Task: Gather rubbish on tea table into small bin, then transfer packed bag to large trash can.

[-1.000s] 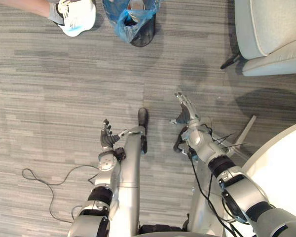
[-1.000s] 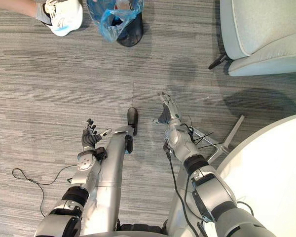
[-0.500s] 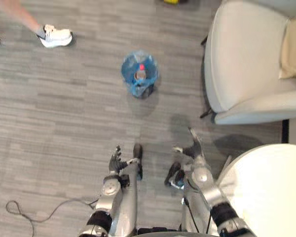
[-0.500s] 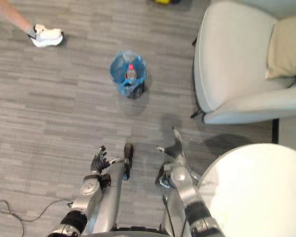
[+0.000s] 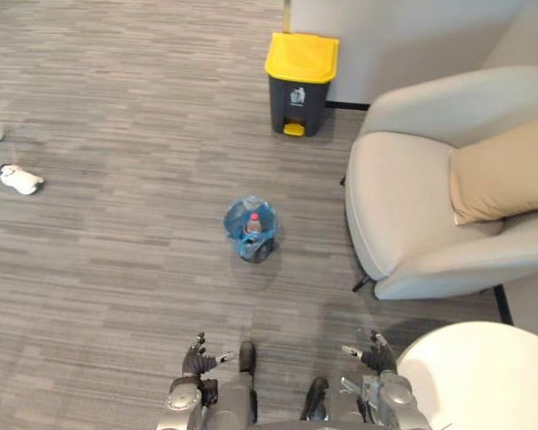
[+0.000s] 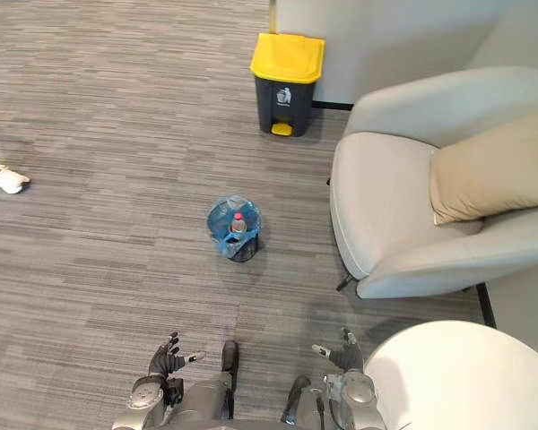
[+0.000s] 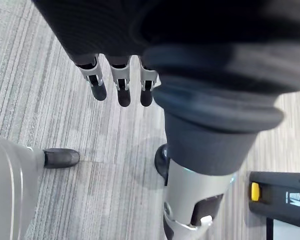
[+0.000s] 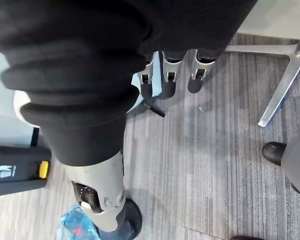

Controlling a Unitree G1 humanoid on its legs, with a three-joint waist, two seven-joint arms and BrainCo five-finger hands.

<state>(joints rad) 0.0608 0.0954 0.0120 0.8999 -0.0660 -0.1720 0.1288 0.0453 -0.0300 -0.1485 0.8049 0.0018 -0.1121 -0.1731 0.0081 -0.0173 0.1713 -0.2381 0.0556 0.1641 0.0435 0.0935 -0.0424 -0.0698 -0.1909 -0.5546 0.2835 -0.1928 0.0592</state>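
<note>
Small bin (image 5: 251, 240) with blue bag liner (image 5: 234, 220) stands on the grey floor (image 5: 117, 269) near mid-view, a red-capped bottle (image 5: 254, 219) upright inside. Large trash can (image 5: 302, 85), yellow-lidded, sits at 12 o'clock from it by the wall, well apart. Pale armchair (image 5: 403, 210) with tan cushion (image 5: 502, 170) is at 3 o'clock. White round worktop (image 5: 484, 376) is at 5 o'clock. Left hand (image 5: 197, 360) and right hand (image 5: 375, 356) are at 6 o'clock over the floor. Both have fingers (image 7: 121, 90) straight and relaxed, gripping nothing. Person's white shoe (image 5: 21, 179) is at 9 o'clock.
</note>
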